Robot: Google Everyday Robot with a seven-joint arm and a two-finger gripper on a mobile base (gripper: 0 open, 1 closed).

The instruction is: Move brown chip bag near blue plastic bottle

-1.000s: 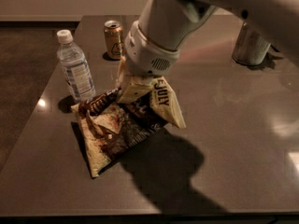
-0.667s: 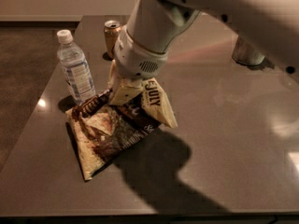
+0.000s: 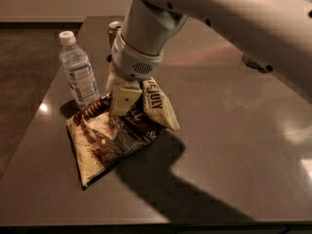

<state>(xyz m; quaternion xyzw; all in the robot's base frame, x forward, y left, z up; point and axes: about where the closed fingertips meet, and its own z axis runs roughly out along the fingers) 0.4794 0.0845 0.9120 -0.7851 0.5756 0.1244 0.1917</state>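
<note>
1. I see the brown chip bag (image 3: 109, 143) lying on the dark worktop (image 3: 234, 130), left of centre. Its long axis runs on a diagonal from the near-left corner up toward the right.
2. The bag's far end is lifted and folded over, so a cream flap with dark lettering stands tilted off the surface.
3. The bag is crinkled, dark brown and cream, with chip pictures on its flat face.
4. The end effector (image 3: 126, 104) comes straight down onto the raised end of the bag, opening.
5. The blue plastic bottle (image 3: 78, 72) stands upright just beside the bag's left corner, with its white cap on. I cannot tell whether they touch, or how full the bottle is.
6. A gold can (image 3: 114, 28) stands behind, partly hidden by the arm.
</note>
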